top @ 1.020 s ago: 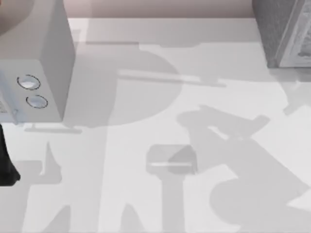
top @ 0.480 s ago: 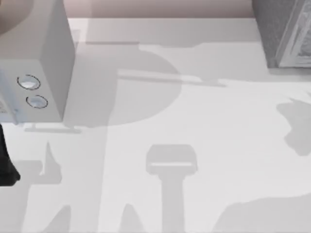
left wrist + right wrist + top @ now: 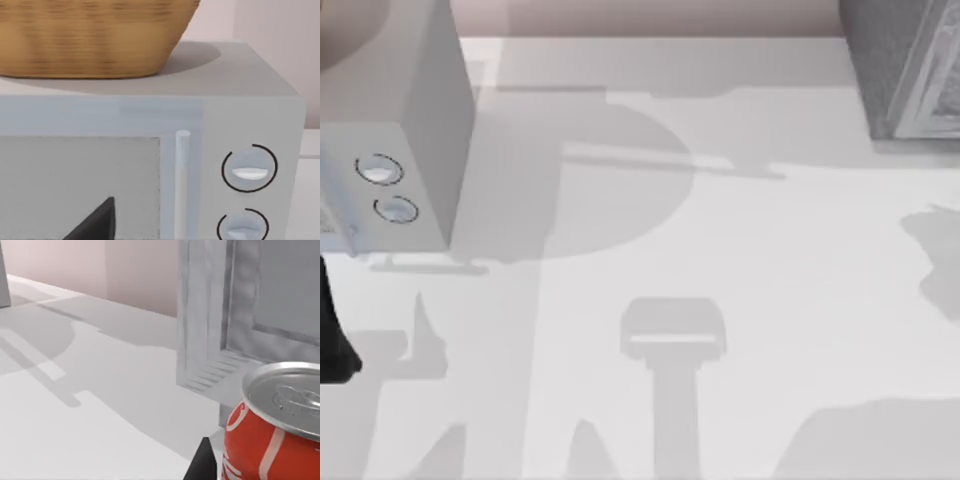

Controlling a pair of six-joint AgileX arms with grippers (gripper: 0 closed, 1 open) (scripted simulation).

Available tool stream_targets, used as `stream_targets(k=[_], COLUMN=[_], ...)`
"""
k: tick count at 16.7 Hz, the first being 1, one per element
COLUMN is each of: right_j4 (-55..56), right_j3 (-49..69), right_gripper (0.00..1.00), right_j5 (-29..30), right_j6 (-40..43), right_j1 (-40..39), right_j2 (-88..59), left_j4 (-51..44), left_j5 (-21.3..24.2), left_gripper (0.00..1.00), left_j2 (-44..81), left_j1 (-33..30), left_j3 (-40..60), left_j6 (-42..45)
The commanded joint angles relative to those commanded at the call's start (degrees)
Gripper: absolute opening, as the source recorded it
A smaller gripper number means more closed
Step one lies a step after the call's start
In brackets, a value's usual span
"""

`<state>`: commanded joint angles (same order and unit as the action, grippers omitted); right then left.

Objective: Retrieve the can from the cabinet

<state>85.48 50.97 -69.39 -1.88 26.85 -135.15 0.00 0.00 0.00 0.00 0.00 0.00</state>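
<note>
Right wrist view, red can (image 3: 270, 430) against hand's finger (image 3: 200, 462), grip unclear, cabinet (image 3: 220, 315) behind

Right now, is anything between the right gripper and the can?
Nothing visible. In the right wrist view the red can stands upright, very close to the camera, in front of the cabinet and its white-framed panel. A dark gripper part sits right beside the can.

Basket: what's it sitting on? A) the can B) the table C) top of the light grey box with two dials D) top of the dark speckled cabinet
C: in the left wrist view the woven basket rests on the flat top of the light grey box, above its two round dials.
</note>
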Motion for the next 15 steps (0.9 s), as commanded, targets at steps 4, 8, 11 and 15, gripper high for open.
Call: stream_targets(k=[4, 8, 11, 15], right_j4=[-0.57, -0.59, -0.59, -0.59], right_j3=[2.48, 2.51, 2.51, 2.51], right_gripper=[0.00, 0.08, 0.30, 0.60], right_j5=[3.19, 3.22, 3.22, 3.22], right_j6=[0.35, 0.36, 0.36, 0.36], right_j1=[-2.99, -3.03, -3.03, -3.03], right_j2=[-1.79, -1.83, -1.83, -1.83], left_j4=[0.00, 0.00, 0.00, 0.00], left_j5=[0.00, 0.00, 0.00, 0.00], left_gripper=[1.00, 1.00, 1.00, 1.00], left_j2=[0.00, 0.00, 0.00, 0.00], left_j1=[0.00, 0.00, 0.00, 0.00], left_j3=[0.00, 0.00, 0.00, 0.00], left_j6=[0.00, 0.00, 0.00, 0.00])
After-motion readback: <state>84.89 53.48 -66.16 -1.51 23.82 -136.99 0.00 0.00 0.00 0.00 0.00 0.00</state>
